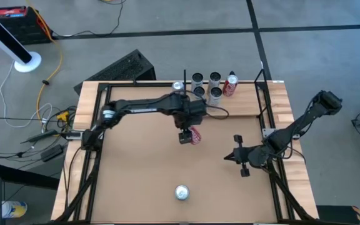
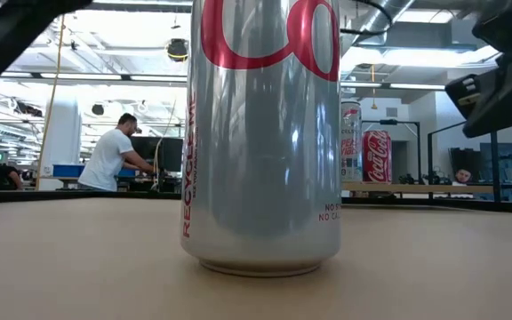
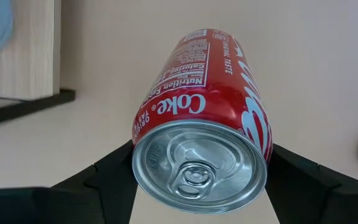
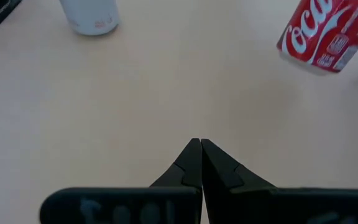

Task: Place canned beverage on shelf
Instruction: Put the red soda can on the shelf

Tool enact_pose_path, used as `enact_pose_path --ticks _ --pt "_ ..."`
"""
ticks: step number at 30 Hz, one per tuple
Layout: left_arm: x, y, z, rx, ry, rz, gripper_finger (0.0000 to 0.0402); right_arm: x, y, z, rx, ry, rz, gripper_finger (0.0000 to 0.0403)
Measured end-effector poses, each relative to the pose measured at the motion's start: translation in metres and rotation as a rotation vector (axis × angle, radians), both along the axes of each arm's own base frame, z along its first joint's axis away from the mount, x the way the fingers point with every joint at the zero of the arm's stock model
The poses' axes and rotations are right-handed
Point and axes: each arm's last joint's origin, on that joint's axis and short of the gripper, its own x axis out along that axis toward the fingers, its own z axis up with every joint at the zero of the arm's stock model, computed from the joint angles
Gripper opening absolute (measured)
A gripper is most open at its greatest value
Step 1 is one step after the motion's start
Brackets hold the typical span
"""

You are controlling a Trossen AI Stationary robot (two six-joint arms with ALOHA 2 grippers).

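A red Coke can (image 3: 197, 93) hangs over the middle of the table with my left gripper (image 1: 188, 135) shut on it. In the right wrist view the same red can (image 4: 325, 31) floats tilted above the tabletop. The shelf (image 1: 242, 105), a pale wood board with black posts, lies along the table's far edge and carries several upright cans (image 1: 215, 94), one of them red (image 1: 231, 85). A silver can (image 1: 182, 192) stands upright near the table's near edge. My right gripper (image 4: 199, 149) waits shut over the table's right side, holding nothing. My left gripper pinches the red can's side wall just below its top rim (image 3: 143, 140) between its two fingers (image 3: 114, 177), one on each side. The fingers come from above, pointing steeply down. The can hangs below them, slightly tilted, lifted clear of the table.
The silver can (image 2: 260, 133) fills the low view close to the camera. Black frame rails (image 1: 269, 106) run along the table's sides and around the shelf. The silver can stands between the held can and the near edge. A person (image 2: 112, 160) stands in the room behind.
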Motion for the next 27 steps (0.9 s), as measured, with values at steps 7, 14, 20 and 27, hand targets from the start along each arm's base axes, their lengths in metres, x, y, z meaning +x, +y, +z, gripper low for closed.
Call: enact_pose_path --ticks 7,14,20,27 --pt "0.015 -0.001 -0.018 0.038 0.094 -0.012 0.0269 0.000 0.000 -0.001 -0.011 0.006 0.004 0.0023" --pt "0.016 -0.002 -0.020 0.063 0.093 -0.013 0.0305 0.000 0.000 -0.001 -0.013 0.006 0.006 0.0023" --pt "0.018 -0.003 -0.020 0.027 0.070 -0.019 0.0316 0.000 0.000 -0.001 -0.013 0.006 0.007 0.0023" --pt "0.018 -0.003 -0.019 0.014 0.064 -0.016 0.0319 0.000 0.000 -0.001 -0.013 0.007 0.007 0.0023"
